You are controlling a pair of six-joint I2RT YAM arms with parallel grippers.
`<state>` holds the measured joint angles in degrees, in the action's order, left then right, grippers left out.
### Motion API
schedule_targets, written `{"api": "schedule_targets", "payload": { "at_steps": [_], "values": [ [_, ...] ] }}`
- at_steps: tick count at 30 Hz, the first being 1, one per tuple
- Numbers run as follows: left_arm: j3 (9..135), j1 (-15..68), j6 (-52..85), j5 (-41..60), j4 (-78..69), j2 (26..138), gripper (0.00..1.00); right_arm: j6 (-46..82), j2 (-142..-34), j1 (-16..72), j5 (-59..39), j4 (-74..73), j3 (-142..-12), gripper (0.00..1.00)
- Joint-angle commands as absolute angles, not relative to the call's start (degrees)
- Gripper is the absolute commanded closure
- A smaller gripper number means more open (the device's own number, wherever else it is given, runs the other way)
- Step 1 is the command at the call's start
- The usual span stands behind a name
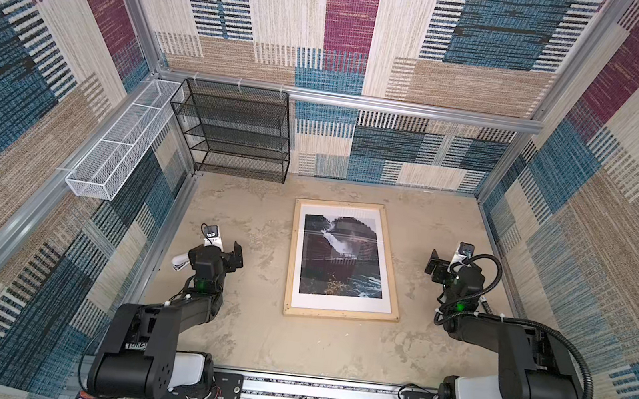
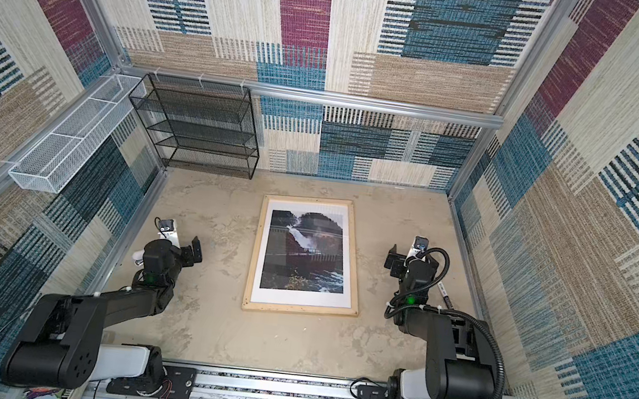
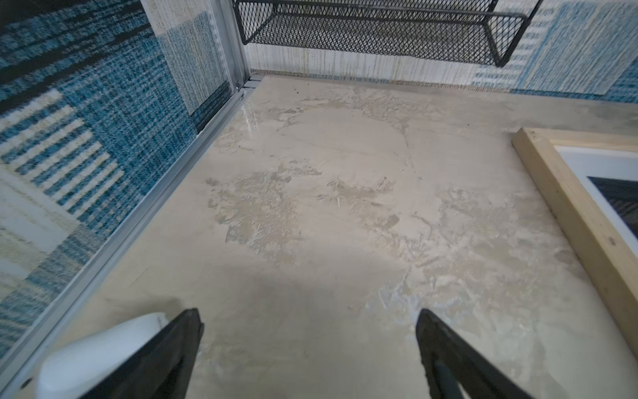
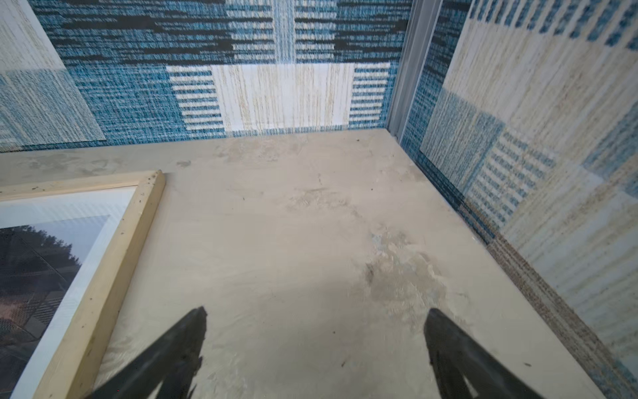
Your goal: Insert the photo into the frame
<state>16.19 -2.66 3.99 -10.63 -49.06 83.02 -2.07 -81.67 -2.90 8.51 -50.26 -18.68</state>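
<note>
The frame (image 1: 340, 314) (image 2: 299, 311), made of thin pale wood strips, lies flat in the middle of the table. Inside it lies the photo (image 1: 339, 257) (image 2: 304, 253), showing dark cliffs, a white waterfall and a white border. My left gripper (image 1: 214, 256) (image 2: 167, 254) hovers left of the frame, open and holding nothing. My right gripper (image 1: 458, 277) (image 2: 417, 274) hovers right of it, also open and holding nothing. The left wrist view has bare table between the jaws of the left gripper (image 3: 309, 316), with the frame (image 3: 587, 221) off to the side. In the right wrist view the right gripper (image 4: 316, 312) stands beside the frame (image 4: 114, 266) and photo (image 4: 41, 262).
A black mesh shelf (image 1: 234, 130) stands at the back left against the wall. A white mesh basket (image 1: 120, 140) hangs on the left wall. Patterned walls close in the table on three sides. The arms' base rail (image 1: 325, 394) runs along the front edge.
</note>
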Motion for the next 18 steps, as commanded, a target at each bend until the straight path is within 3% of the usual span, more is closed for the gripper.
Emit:
{"api": "schedule_targets", "payload": {
  "at_steps": [1, 2, 6, 8, 14, 18],
  "values": [
    [16.8, -3.96, 2.52, 0.29, -59.37, 86.99, 0.01, -3.32, -80.84, -3.43, 6.53, -55.4, -17.76, 0.0],
    [18.96, -4.0, 2.45, 0.91, -51.6, 84.99, 0.01, -3.38, -80.47, -3.43, 6.24, -55.63, -17.41, 0.0],
    [24.43, -4.3, 1.49, 4.25, -44.18, 86.86, 0.01, -3.6, -78.86, -3.43, 5.68, -58.17, -15.03, 0.0],
    [23.09, -4.38, 1.57, 4.27, -50.08, 88.71, 0.01, -3.44, -77.79, -3.47, 5.95, -59.92, -13.72, 0.0],
    [23.93, -4.57, 1.89, 3.91, -46.94, 87.77, 0.01, -3.28, -80.82, -4.26, 2.6, -53.6, -18.24, 0.0],
    [23.67, -4.53, 1.93, 3.63, -47.95, 87.91, 0.01, 1.54, -76.55, -4.29, -3.43, -64.79, -11.35, 0.01]
  ]
}}
